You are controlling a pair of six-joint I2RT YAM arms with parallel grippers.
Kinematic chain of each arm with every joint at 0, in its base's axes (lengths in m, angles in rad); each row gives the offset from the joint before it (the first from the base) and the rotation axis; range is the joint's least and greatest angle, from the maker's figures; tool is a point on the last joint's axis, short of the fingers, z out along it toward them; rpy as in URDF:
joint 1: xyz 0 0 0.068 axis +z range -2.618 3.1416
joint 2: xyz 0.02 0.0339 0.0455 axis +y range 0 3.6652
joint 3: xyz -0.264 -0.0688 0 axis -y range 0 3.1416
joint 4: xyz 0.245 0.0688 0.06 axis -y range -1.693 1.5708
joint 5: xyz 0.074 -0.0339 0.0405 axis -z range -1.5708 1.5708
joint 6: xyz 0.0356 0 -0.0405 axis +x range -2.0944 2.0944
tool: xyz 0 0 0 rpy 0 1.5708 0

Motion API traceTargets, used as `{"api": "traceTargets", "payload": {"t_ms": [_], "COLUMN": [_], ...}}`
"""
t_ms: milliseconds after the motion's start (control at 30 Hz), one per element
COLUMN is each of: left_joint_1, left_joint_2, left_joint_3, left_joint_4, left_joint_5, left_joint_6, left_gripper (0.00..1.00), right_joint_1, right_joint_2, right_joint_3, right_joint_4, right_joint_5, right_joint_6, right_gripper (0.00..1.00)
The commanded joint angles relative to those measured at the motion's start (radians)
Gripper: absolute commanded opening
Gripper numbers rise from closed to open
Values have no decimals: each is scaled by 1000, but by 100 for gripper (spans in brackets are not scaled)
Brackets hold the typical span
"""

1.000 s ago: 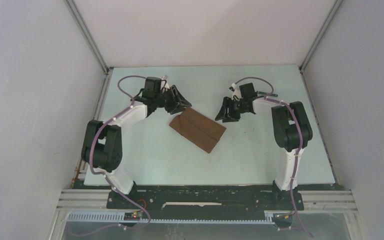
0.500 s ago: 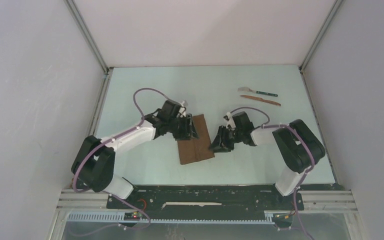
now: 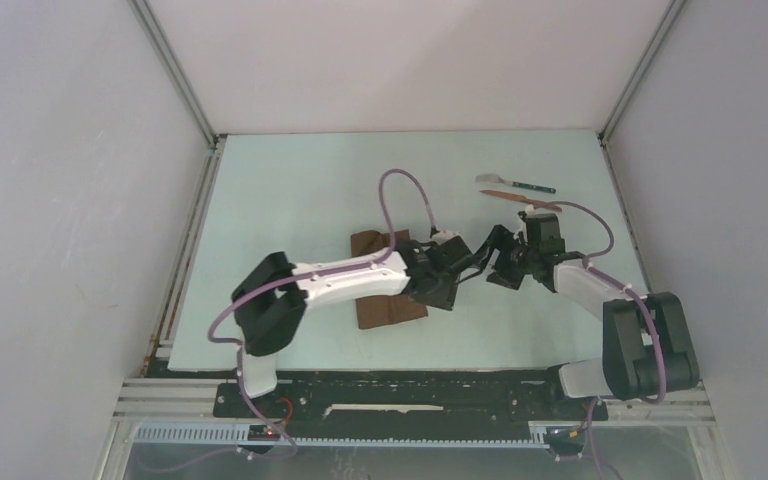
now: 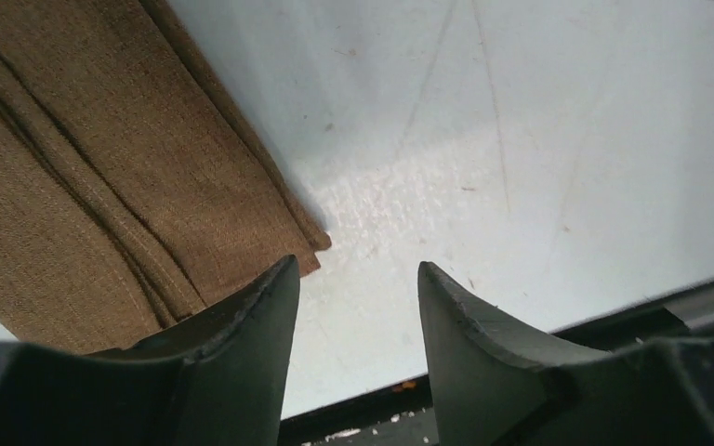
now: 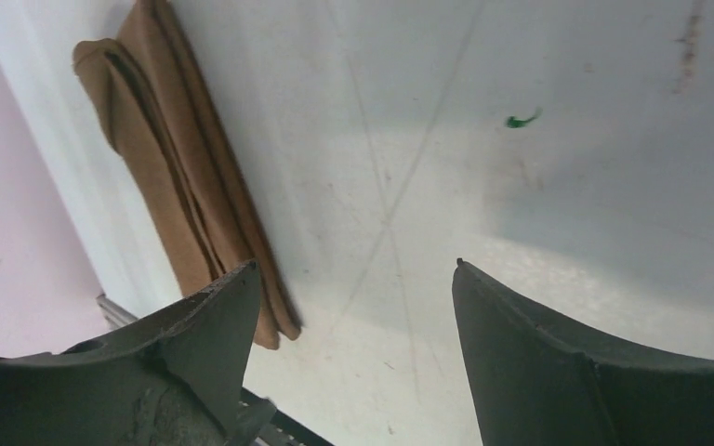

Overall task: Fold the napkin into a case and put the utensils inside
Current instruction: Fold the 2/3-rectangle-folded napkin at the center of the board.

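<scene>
Hovering open near folded napkin (image 3: 388, 310), left claw (image 4: 358, 269), right claw (image 5: 353, 265)

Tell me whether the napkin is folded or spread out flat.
Folded. The napkin is a narrow oblong, and both wrist views show several cloth layers stacked along its edge.

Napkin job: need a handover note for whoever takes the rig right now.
Left gripper: open, empty, over bare table just past a corner of the cloth.
Right gripper: open wide, empty, over bare table beside the cloth.
Dark-brown cloth napkin: folded into a narrow layered oblong, flat mid-table, partly under the left arm.
Utensils: silver-headed piece with teal handle and thin reddish-brown stick lie side by side at the far right, apart from the napkin.
Done: folding, apparently.
Left: pick up both utensils and slip them into the folded napkin.
</scene>
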Motion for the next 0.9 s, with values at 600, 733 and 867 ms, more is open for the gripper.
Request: {"api": "traceTargets", "payload": {"t_ms": [600,733,867], "left_joint_1": [-17,-10,-9], "left_joint_2": [284,258,139], "left_joint_3": [224,200,126], "left_joint_4": [-248,-242,-181], "left_joint_5": [-89,-97,-88], "left_joint_6": [-83,-79,-66], "left_gripper": [43,18,6], "right_joint_1": [-23,-25,-5], "right_joint_2": [-23,11,90], "right_joint_3": [-56,-54,-47], "right_joint_4": [19,56,206], "right_joint_5": [-66,-136,-262], "right_joint_6": [-120,-120,-70], "right_gripper": [83,87,91]}}
